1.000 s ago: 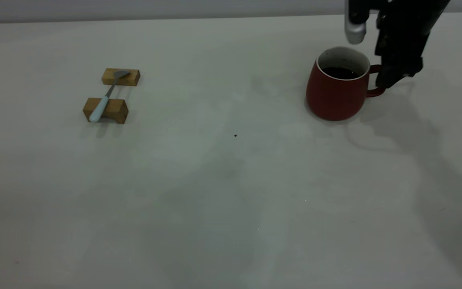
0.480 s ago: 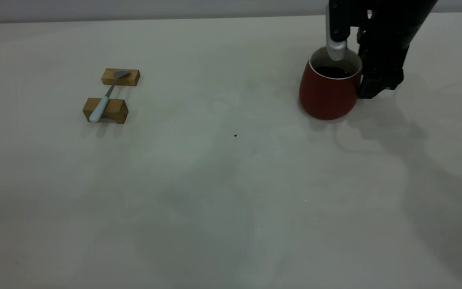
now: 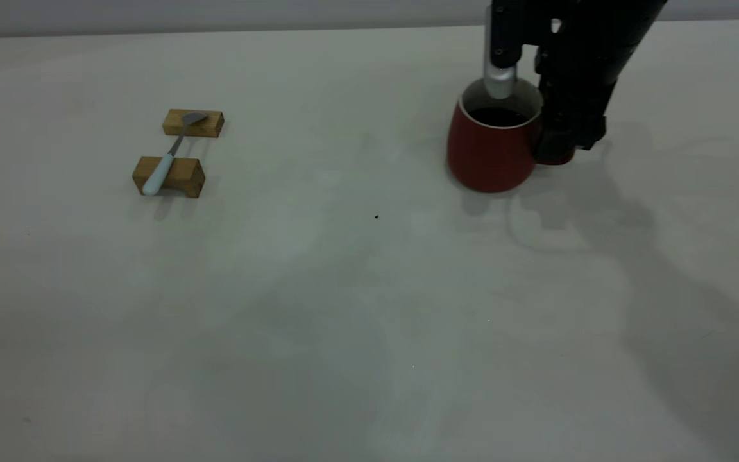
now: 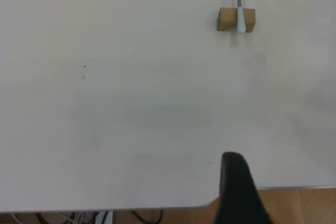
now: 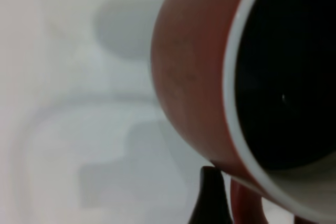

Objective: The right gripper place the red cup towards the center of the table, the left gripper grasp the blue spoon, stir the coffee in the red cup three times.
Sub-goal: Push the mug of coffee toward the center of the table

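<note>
Just starting to close on the red cup (image 3: 490, 151) at its handle side, the right gripper (image 3: 559, 138) stands at the far right of the worktop (image 3: 369, 308). Its jaws are still wide open around the handle, which they cover almost wholly in the exterior view; only a sliver of red shows beside them. The right wrist view shows one black jaw tip just beside the root of the handle, under the cup's white rim. A silver-grey cylinder (image 3: 500, 80) on the gripper hangs over the far rim of the cup.

The cup stands upright, right of the worktop's middle and toward the far edge. Coffee (image 3: 498, 116) lies dark inside its white walls. Whether the cup's base touches the worktop or sits just above it cannot be told.

The blue spoon (image 3: 165, 158) lies at the far left, well apart from the cup. It bridges two wooden blocks (image 3: 180, 176): its pale handle rests on the nearer block and its grey bowl on the farther one.

The left gripper (image 4: 239, 192) is out of the exterior view. In the left wrist view a single black jaw tip shows over the worktop's edge, far from the spoon, and how wide its jaws stand cannot be told. A small dark speck (image 3: 376, 217) sits near the worktop's middle.
</note>
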Tool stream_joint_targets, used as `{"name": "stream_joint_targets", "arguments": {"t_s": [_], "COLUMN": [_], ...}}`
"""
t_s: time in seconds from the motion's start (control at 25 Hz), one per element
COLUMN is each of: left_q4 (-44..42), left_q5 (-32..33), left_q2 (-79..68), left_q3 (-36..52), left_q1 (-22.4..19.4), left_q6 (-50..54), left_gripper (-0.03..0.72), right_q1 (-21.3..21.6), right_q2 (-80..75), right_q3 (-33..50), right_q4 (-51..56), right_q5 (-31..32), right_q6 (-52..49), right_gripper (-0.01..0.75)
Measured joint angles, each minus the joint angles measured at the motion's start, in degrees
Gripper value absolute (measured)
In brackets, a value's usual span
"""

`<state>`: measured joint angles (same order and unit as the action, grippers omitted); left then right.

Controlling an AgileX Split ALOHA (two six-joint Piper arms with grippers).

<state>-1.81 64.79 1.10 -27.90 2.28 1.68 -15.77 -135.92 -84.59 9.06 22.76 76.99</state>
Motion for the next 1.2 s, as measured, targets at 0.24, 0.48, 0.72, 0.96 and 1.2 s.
{"name": "stream_joint_targets", "arguments": {"t_s": [0.24, 0.48, 0.72, 0.96, 1.2], "left_q4": [0.00, 0.00, 0.00, 0.00, 0.00], "left_q5": [0.00, 0.00, 0.00, 0.00, 0.00], "left_q2": [0.00, 0.00, 0.00, 0.00, 0.00], "left_q3": [0.00, 0.00, 0.00, 0.00, 0.00], "left_q1": [0.00, 0.00, 0.00, 0.00, 0.00], "left_q6": [0.00, 0.00, 0.00, 0.00, 0.00], "left_gripper": [0.515, 0.515, 0.515, 0.515, 0.515], "right_q1": [-2.68, -5.36, -8.05, -10.09, -10.65], "right_q2": [0.00, -0.05, -0.05, -0.05, 0.23], "right_q3": [0.00, 0.00, 0.00, 0.00, 0.00], "right_q4": [2.42, 6.41, 11.20, 15.18, 20.28], "right_q5": [-0.41, -1.33, -3.13, -4.15, -4.09], "right_q6": [0.00, 0.00, 0.00, 0.00, 0.00], "right_gripper": [0.631, 0.624, 0.616, 0.612, 0.608]}}
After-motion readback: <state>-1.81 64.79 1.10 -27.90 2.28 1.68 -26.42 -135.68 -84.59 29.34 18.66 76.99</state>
